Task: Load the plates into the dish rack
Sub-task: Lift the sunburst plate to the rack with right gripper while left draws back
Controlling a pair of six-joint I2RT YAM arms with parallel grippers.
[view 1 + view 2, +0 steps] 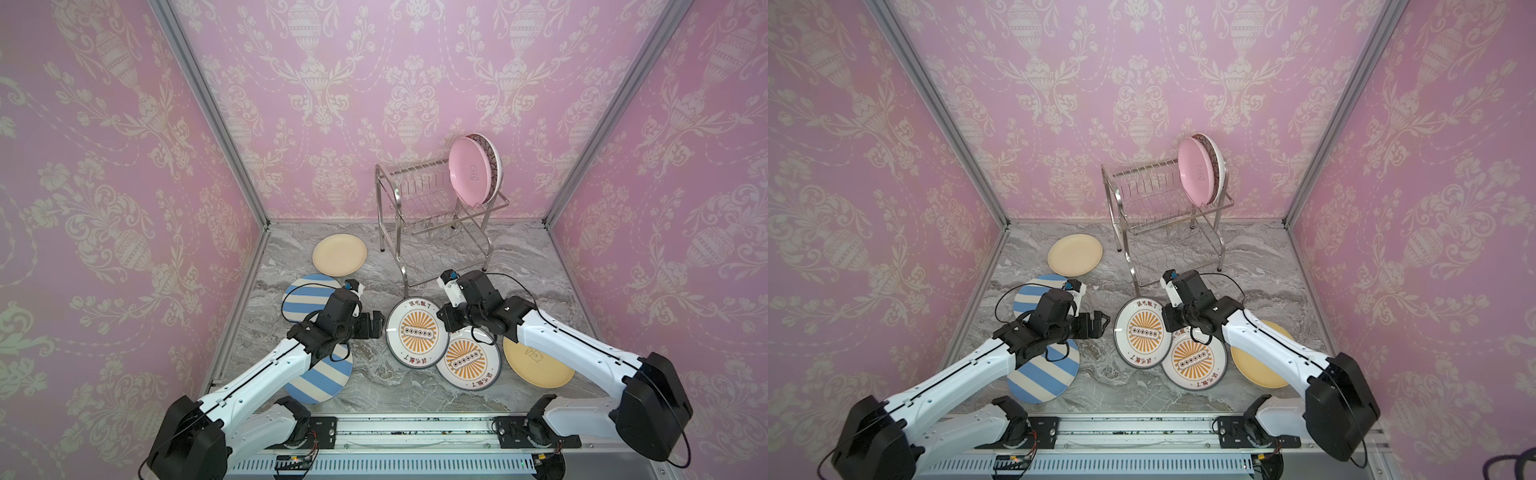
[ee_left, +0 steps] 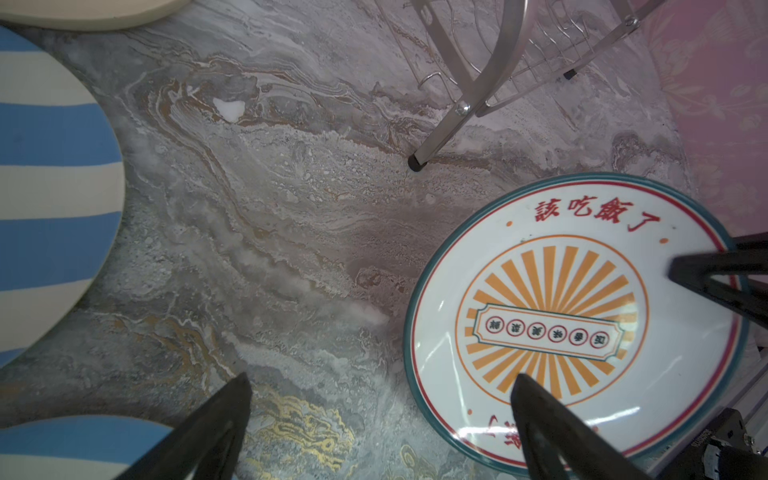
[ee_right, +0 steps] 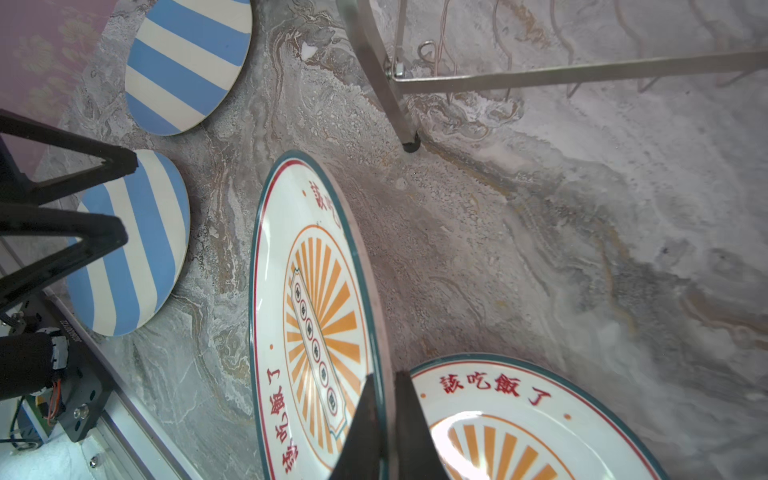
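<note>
— White round sunburst-patterned plate sits tilted at the marble worktop's near middle; right tool clenched on its rim, left tool released beside it.
— Lift it upright, steadily, then slot it into the steel wire dish rack behind, clear of the pink plate.

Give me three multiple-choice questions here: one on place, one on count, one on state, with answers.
1. Where is the pink plate?
A. table
B. dish rack upper tier
C. lower tier

2. Plates outside the rack?
A. six
B. four
C. eight

3. The right end effector is
A. open
B. shut on a cream plate
C. shut on a sunburst plate rim

Answers: B, on edge in top slots; A, two cream, two striped, two sunburst; C, its fingers pinch the tilted rim.
</note>
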